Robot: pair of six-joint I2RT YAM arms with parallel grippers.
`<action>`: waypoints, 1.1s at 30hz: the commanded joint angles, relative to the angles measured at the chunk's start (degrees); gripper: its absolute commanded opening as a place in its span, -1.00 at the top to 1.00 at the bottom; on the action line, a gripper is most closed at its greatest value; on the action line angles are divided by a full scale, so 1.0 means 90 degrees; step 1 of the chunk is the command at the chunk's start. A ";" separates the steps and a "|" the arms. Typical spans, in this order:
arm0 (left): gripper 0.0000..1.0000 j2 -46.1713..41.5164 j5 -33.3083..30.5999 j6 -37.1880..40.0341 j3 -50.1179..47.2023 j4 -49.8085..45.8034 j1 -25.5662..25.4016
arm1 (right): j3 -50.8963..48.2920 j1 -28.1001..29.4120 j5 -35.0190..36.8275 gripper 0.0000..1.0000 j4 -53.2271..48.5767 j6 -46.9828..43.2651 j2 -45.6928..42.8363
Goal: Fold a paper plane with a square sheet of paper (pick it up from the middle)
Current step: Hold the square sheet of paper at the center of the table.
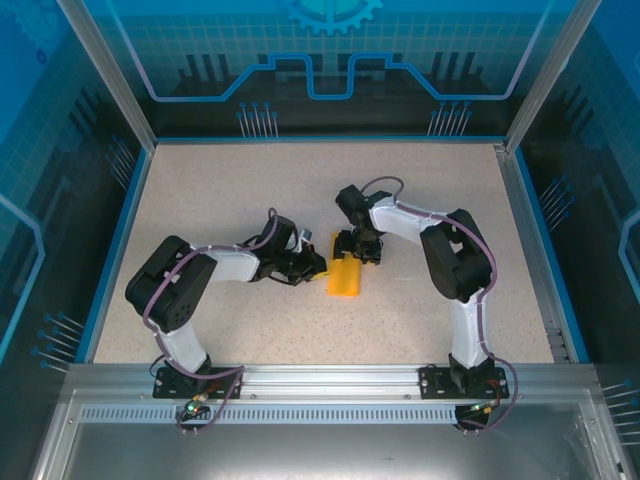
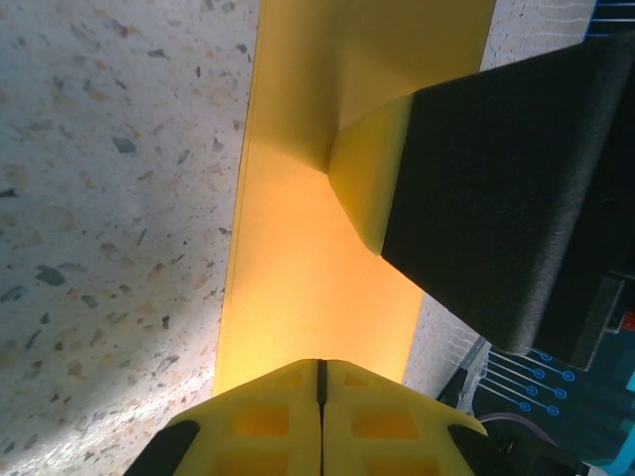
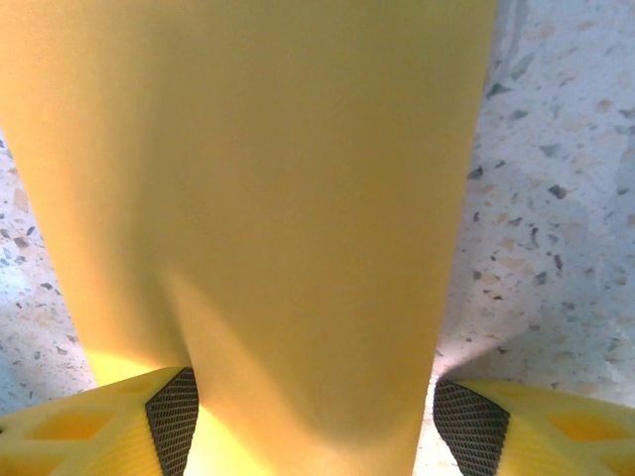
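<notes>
Inspection of the speckled worktop [image 1: 200, 200] finds the square sheet of paper [image 1: 345, 277] lying near its centre, between the two arms, folded down to a narrow orange-yellow strip. The left hand [image 1: 312, 265] sits just beside the strip's left side, and the right hand [image 1: 358, 250] is at its far end. In the left wrist view the left hand [image 2: 320, 382] has its yellow fingers brought together with only a thin seam between them. Their tips are at the near end of the paper [image 2: 298, 248], which runs away flat over the worktop [image 2: 99, 198]. It cannot be determined whether the paper is nipped between them. In the same view a dark finger [image 2: 496, 198] of the right hand bears on the strip's right-hand part. In the right wrist view the right hand [image 3: 313, 416] has its fingers standing well apart, the left one over the paper [image 3: 278, 198] and the right one just outside its edge. The right finger's black mesh pad lies close against the strip's edge. The strip shows a soft lengthwise shadow, and the worktop [image 3: 556, 198] is visible on both sides of it.
</notes>
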 commanded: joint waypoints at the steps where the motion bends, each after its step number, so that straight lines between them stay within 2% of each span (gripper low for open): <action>1: 0.87 0.0200 0.0253 -0.0060 0.0035 0.0040 -0.0103 | -0.0480 0.0084 0.0008 -0.44 0.0231 0.0048 0.1032; 25: 0.89 0.0400 0.0311 -0.0001 0.0242 0.0019 -0.0209 | -0.0401 0.0092 -0.0075 -0.47 0.0180 0.0200 0.1258; 33: 0.90 0.0471 0.0177 0.0138 0.0338 -0.0303 -0.0209 | -0.0415 0.0086 -0.0085 -0.46 0.0175 0.0200 0.1287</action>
